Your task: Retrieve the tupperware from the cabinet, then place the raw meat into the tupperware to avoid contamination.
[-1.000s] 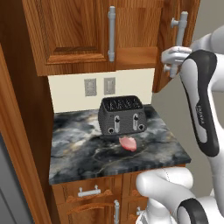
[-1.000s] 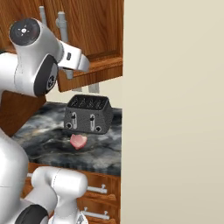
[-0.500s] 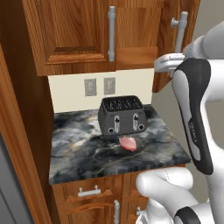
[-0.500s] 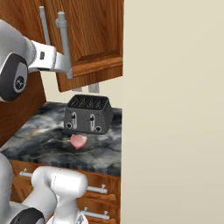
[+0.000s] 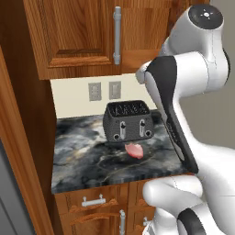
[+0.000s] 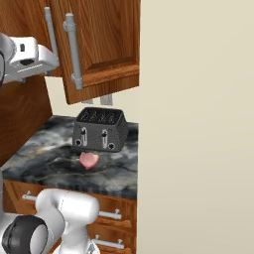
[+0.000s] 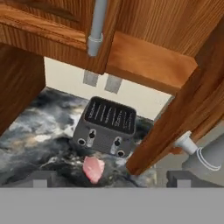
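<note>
The cabinet (image 5: 87, 36) hangs above the counter (image 5: 87, 156), its left door shut flat with the grey bar handle (image 5: 117, 34) at the inner edge. In the hand view the right door (image 7: 175, 118) stands swung out edge-on, its handle (image 7: 205, 155) just beside the claw, but the arm has left that door and is moving toward the left one. The tupperware cannot be seen; it is judged to lie behind the doors, on a shelf no camera looks into.

Below, the dark grey toaster (image 5: 128, 120) sits against the back wall under two outlets (image 5: 104, 91). The raw meat (image 5: 134, 150) lies flat on the counter, touching or just in front of the toaster's base, uncovered and waiting for its container.

To the right, the arm (image 5: 183, 78) is raised toward the cabinet's lower edge. The claw (image 7: 108, 180) shows two dark tips set well apart with nothing between them, so it is spread and empty.
</note>
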You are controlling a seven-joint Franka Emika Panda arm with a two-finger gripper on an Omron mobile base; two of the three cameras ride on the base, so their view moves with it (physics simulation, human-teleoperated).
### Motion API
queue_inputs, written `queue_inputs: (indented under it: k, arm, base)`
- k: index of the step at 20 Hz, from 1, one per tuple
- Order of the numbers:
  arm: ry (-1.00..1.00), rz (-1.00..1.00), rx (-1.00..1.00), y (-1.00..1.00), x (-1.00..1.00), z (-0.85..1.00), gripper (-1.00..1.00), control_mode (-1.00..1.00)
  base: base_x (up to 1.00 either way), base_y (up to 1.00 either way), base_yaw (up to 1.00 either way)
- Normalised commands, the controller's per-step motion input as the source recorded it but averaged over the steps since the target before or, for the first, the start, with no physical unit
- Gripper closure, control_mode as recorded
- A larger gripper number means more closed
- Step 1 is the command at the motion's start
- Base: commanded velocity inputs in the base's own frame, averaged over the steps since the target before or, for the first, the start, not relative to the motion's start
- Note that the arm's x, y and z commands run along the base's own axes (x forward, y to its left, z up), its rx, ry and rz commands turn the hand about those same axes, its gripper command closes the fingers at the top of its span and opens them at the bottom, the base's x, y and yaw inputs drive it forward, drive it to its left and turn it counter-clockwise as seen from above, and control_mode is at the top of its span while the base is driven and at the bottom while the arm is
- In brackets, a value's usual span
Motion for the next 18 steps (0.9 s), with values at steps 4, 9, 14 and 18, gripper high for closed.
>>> queue_inputs:
  k: [4,9,14,18]
  arm:
    - [0.11,0.04,-0.38,0.22,0.38,-0.30,-1.00,-1.00]
    - [0.18,0.13,-0.39,0.05,0.52,-0.31,-1.00,-1.00]
    - [0.13,0.12,-0.24,-0.02,0.49,-0.06,-1.00,-1.00]
    - [0.12,0.14,-0.14,0.00,0.50,0.00,-1.00,-1.00]
  base:
    - [0.00,0.00,0.00]
    - [0.00,0.00,0.00]
    - [0.00,0.00,0.00]
    - [0.00,0.00,0.00]
